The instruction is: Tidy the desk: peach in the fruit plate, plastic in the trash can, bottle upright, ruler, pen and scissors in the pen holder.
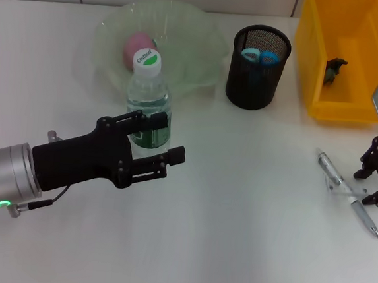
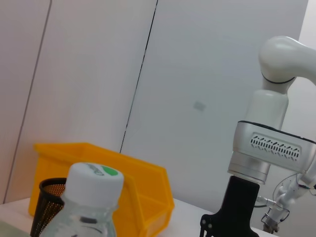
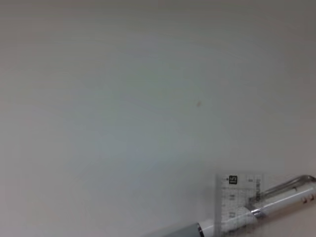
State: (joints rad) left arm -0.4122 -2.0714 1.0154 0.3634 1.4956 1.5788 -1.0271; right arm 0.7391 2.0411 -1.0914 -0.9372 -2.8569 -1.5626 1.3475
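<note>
Beside upright bottle point(image 1: 150, 98), left pincer point(image 1: 163, 139) level — fingers spread, right pincer point(image 1: 374, 184) beside pen point(image 1: 347, 200)

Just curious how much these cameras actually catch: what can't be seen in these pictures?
- Head view: right hand cut off by the edge.
- Head view: dark item in yellow bin too small to identify.
- Left wrist view: bottle cut off below.
- Right wrist view: pen and ruler cut off.
</note>
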